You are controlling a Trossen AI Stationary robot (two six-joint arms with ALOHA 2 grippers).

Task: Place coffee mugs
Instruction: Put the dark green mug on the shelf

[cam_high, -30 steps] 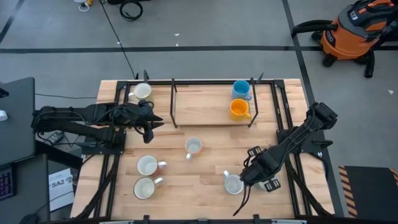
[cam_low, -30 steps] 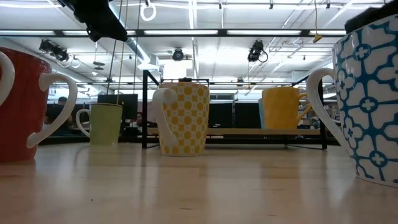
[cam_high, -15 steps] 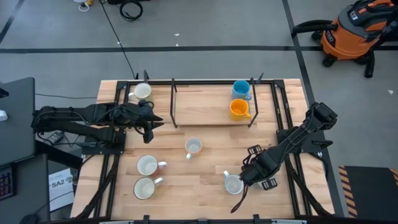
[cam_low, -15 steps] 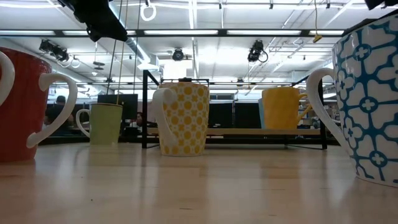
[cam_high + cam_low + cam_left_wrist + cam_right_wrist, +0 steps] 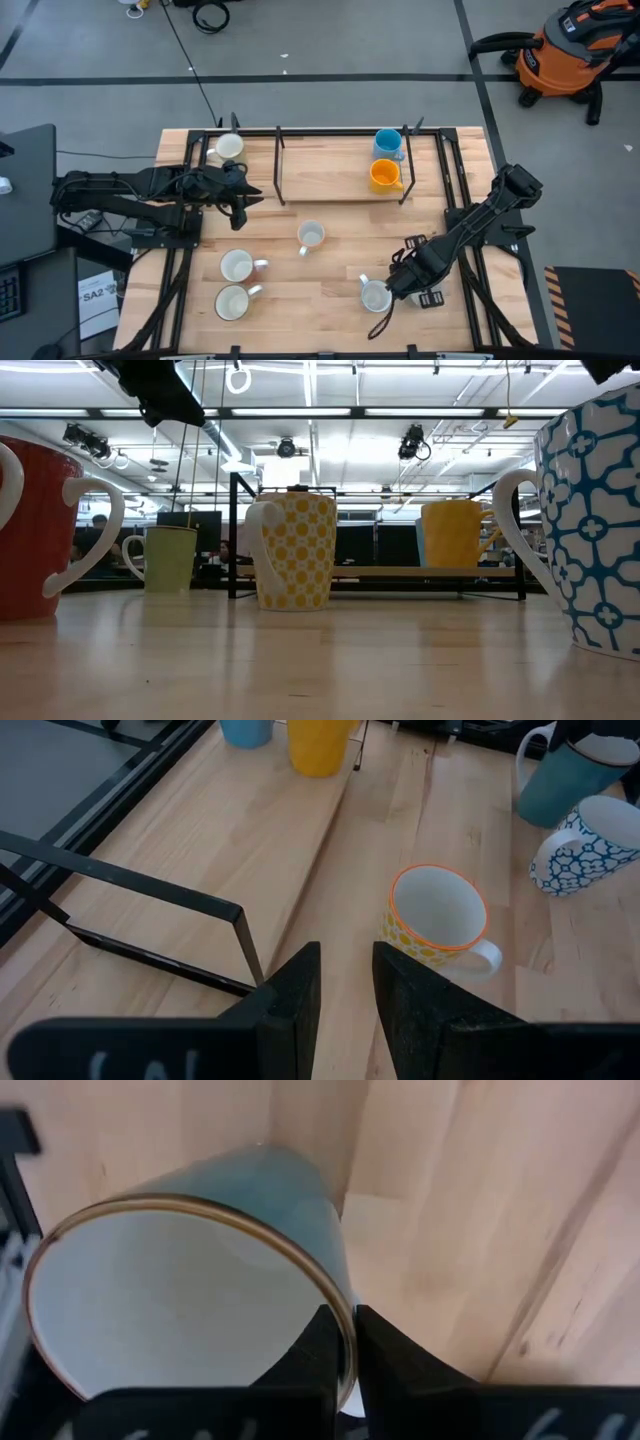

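Note:
Several coffee mugs stand upright on their bases on the wooden table. A blue one (image 5: 387, 143) and an orange one (image 5: 384, 175) stand on the far shelf. A yellow-dotted mug (image 5: 435, 918) is at the middle, and two white-looking mugs (image 5: 236, 266) are near left. A blue-patterned mug (image 5: 590, 845) stands near right. Just to the right of it is a teal mug (image 5: 200, 1300), with my right gripper (image 5: 347, 1350) shut on it from above. My left gripper (image 5: 345, 985) hangs open over the left side, holding nothing. My right gripper pinches the teal mug's rim (image 5: 345, 1315), one finger (image 5: 322, 1345) inside the mug and the other outside its wall. The fingers point down from above. The mug appears to stand on the table with its mouth up (image 5: 560, 780).
A black metal rack (image 5: 280, 160) frames the wooden shelf at the far side. Another pale mug (image 5: 229, 146) stands at the far left corner. Black rails run along both table sides. Bare wood lies between the middle mug and the rack.
My right gripper has rolled a little about its own pointing line while staying over the mugs at the near right. No mug has shifted.

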